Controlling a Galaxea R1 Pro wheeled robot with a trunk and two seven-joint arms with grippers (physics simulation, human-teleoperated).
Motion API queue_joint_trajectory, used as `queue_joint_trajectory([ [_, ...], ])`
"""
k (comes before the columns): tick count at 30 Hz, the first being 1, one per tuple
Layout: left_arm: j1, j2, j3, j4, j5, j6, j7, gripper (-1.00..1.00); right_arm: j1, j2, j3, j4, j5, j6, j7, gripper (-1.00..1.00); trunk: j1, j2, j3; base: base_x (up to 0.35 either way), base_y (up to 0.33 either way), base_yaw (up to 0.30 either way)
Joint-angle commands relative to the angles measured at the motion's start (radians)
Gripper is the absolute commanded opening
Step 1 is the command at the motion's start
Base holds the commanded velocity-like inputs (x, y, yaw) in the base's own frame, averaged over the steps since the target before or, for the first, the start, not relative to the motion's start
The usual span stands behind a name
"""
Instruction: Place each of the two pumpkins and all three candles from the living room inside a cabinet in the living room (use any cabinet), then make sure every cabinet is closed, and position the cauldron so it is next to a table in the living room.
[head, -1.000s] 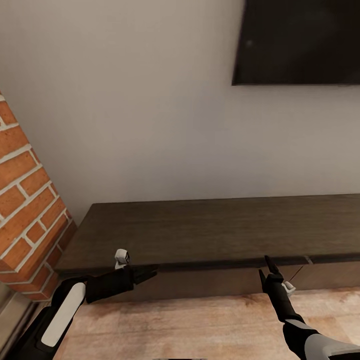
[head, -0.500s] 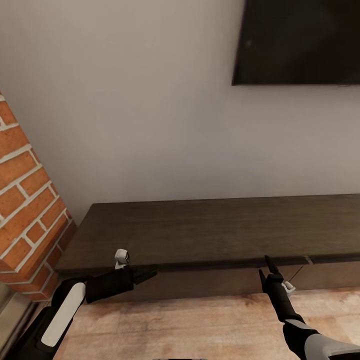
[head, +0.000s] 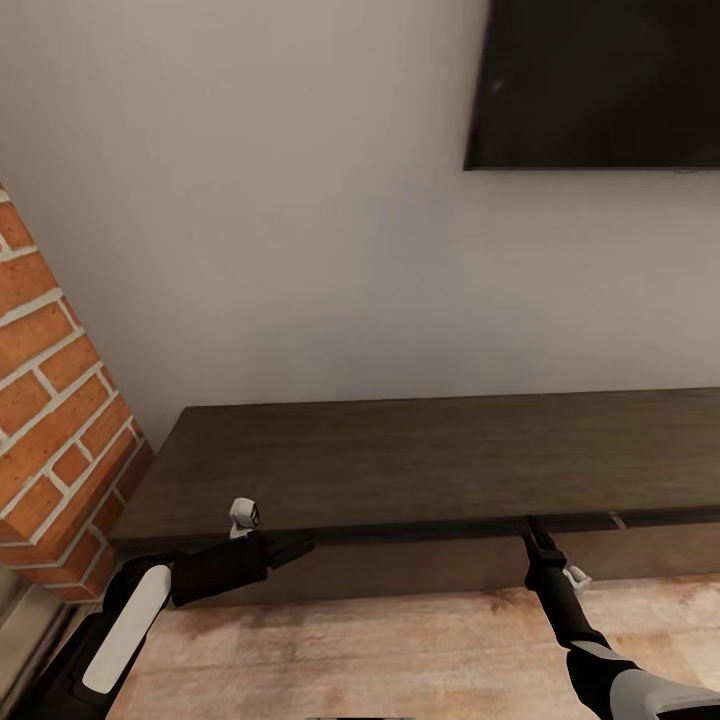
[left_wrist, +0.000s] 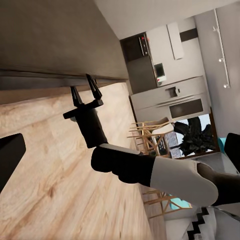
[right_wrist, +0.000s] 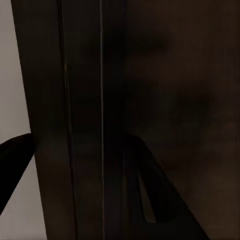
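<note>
The cabinet (head: 430, 470) — a long, low, dark-brown unit — runs along the pale wall beneath a wall-mounted black screen (head: 600, 85), its flat fronts shut and without handles. It looks rigid and heavy, the kind of furniture that will not shift under a push; with no pull to grab, the likely place to take hold is the shadowed lip under the overhanging top, or the seam between two fronts, where slim fingertips could hook in and draw a drawer out. The smooth wood may prove slippery to a shallow grip.

The right gripper (head: 537, 532) reaches up from the wooden floor (head: 400, 650), arm stretched nearly straight, its tips at the underside of the top edge, just beside a seam; in the left wrist view the right gripper (left_wrist: 84, 91) shows its two fingers spread apart against that edge. The left gripper (head: 295, 546) points sideways along the cabinet front, forearm level and low, jaws apart, grasping nothing. A brick column (head: 55, 400) stands at the cabinet's left end.
</note>
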Motion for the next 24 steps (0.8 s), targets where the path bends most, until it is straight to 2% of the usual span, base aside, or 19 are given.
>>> queue_joint_trajectory([
  [1,-0.001,0.001,-0.001,0.000,0.001,0.004,-0.002,1.00,-0.002,0.000,0.005,-0.005,-0.014,0.015,0.030,-1.00,0.000,-0.001,-0.001,0.000,0.000,0.000],
  [24,-0.001,0.001,0.000,0.002,0.001,0.004,-0.002,1.00,-0.002,0.000,0.005,-0.006,-0.013,0.014,0.030,-1.00,0.000,-0.001,-0.001,-0.007,0.000,0.000],
])
